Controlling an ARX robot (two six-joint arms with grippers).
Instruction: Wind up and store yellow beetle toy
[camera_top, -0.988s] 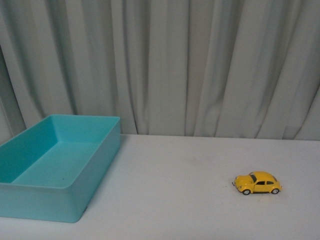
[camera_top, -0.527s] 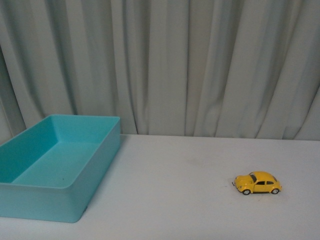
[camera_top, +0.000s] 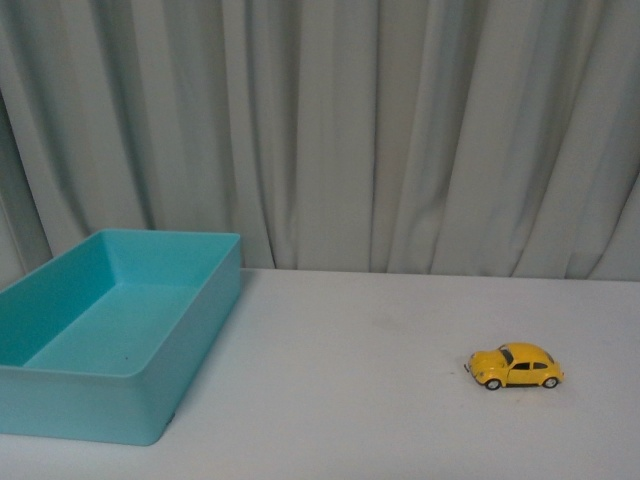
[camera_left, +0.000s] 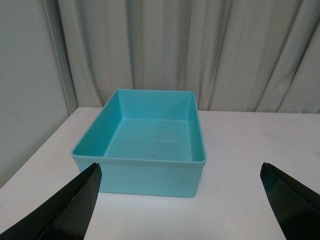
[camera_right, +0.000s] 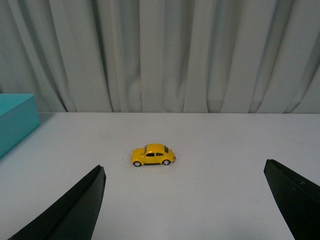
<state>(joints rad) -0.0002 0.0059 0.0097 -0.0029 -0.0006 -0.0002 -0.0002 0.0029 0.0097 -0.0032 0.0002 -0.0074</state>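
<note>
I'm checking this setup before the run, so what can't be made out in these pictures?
yellow beetle toy: far side and underside hidden by its own body, both views; any wind-up part too small.
teal bin: left end cut off by the front view's edge.
left pincer, right pincer: only the tips show in wrist views; absent from the front view.
</note>
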